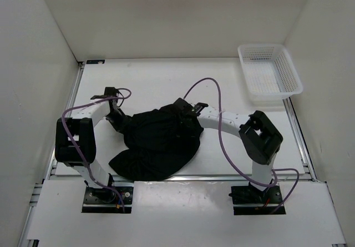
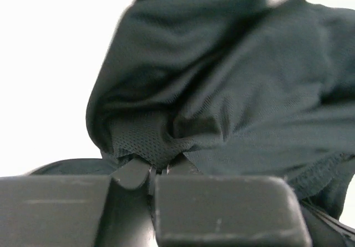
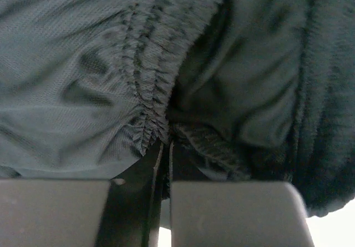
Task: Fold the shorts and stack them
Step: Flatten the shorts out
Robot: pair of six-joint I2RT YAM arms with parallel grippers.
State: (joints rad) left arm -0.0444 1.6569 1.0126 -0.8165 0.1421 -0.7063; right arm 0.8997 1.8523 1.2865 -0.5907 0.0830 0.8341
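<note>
Black shorts [image 1: 158,144], heaped by the tabletop's [image 1: 166,80] near edge, are clamped in both closed claws, left gripper [image 2: 151,172] and right gripper [image 3: 165,150], whose thin bites may slip.

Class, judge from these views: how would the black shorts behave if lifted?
Probably floppy: the shorts lie crumpled and fold softly at the left gripper. Likely light, not slippery: thin mesh bunches in the shut right gripper.

In the middle of the table [image 1: 166,77], toward its near edge — shorts [image 1: 158,144] in a heap. Left pincer [image 1: 122,120] at their left edge, right pincer [image 1: 186,110] at their far right edge. Basket [image 1: 270,72] in the far right corner — well apart.
</note>
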